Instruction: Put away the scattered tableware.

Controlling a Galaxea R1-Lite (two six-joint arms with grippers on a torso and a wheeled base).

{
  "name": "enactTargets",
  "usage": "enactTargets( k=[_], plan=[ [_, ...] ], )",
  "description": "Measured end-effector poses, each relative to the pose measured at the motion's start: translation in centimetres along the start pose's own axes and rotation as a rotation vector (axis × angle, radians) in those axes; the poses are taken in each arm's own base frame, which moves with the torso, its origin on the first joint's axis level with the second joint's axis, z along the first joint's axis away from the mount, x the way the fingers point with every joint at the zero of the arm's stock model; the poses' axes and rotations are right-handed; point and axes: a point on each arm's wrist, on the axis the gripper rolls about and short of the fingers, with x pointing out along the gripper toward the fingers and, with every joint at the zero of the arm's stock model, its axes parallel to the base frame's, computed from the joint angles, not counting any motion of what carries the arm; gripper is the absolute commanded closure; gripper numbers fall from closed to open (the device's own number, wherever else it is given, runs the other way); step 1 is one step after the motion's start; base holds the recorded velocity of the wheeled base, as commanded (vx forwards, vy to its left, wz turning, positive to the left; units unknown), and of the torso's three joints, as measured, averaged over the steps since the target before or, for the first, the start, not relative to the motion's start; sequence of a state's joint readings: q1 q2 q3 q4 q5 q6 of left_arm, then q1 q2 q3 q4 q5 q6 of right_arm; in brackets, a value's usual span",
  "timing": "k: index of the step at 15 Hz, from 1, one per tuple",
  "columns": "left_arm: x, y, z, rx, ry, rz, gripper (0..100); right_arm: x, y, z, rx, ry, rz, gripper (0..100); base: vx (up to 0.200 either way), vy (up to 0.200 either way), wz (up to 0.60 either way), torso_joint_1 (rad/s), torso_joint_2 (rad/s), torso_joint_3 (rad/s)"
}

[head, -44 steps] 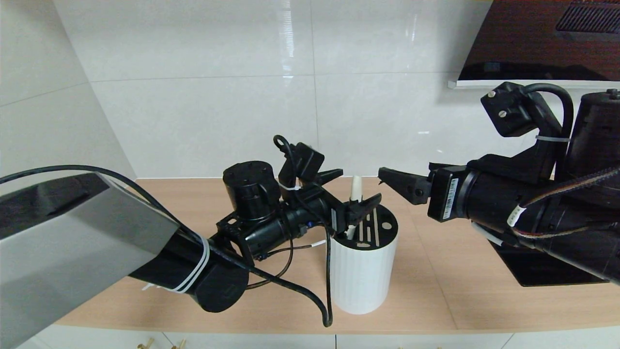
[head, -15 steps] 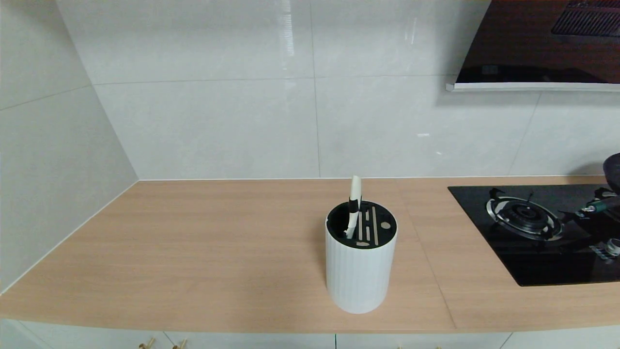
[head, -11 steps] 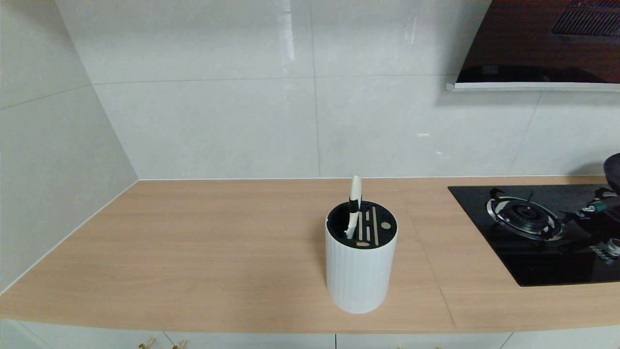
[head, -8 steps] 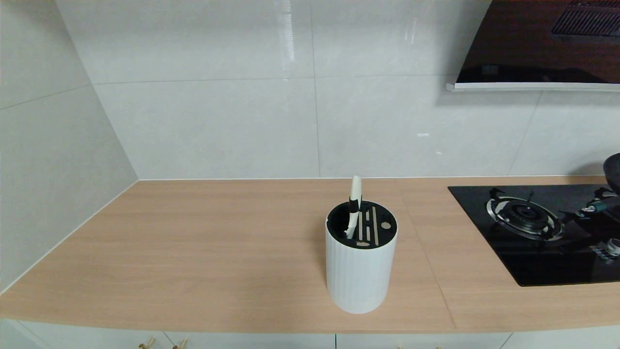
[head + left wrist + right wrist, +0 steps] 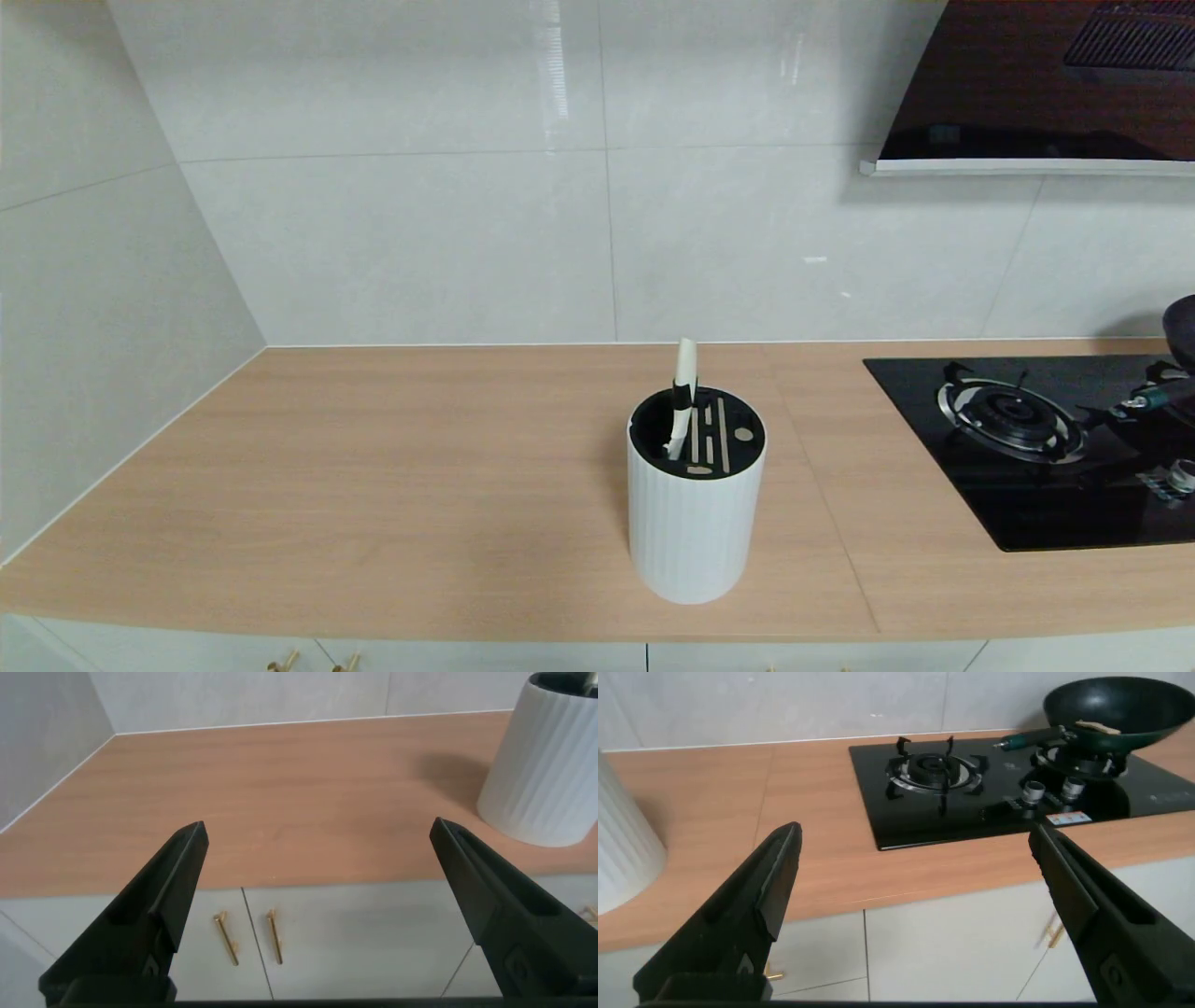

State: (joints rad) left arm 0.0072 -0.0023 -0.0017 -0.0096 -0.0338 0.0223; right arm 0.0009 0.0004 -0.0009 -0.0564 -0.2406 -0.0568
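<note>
On the wooden counter (image 5: 373,485), a black hob (image 5: 934,448) is set at the right and a white ribbed holder (image 5: 695,523) is stood near the front edge. The left gripper (image 5: 318,915) and right gripper (image 5: 915,915) are held wide open, empty. A cream-handled utensil (image 5: 684,373) is seated nearly upright in the holder.

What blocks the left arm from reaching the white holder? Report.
Likely nothing, so probably yes: its jaws stand open just off the countertop, and only that surface lies between them and the holder.

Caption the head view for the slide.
White ribbed holder on wooden counter, one utensil standing inside, stove to its right.
</note>
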Motion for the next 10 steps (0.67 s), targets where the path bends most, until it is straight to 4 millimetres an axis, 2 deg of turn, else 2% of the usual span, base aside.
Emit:
enactTargets(
  k=[6,10],
  plan=[
    [-0.01,0.03,0.05,-0.019,-0.002,0.014,0,0.02,0.02,-0.05,0.069,0.005,0.011,0,0.0,0.0,0.0,0.0,0.0,0.0],
    [-0.01,0.03,0.05,-0.018,-0.001,0.014,0,-0.07,0.53,-0.6,0.045,0.053,0.231,0,0.0,0.0,0.0,0.0,0.0,0.0]
  ],
)
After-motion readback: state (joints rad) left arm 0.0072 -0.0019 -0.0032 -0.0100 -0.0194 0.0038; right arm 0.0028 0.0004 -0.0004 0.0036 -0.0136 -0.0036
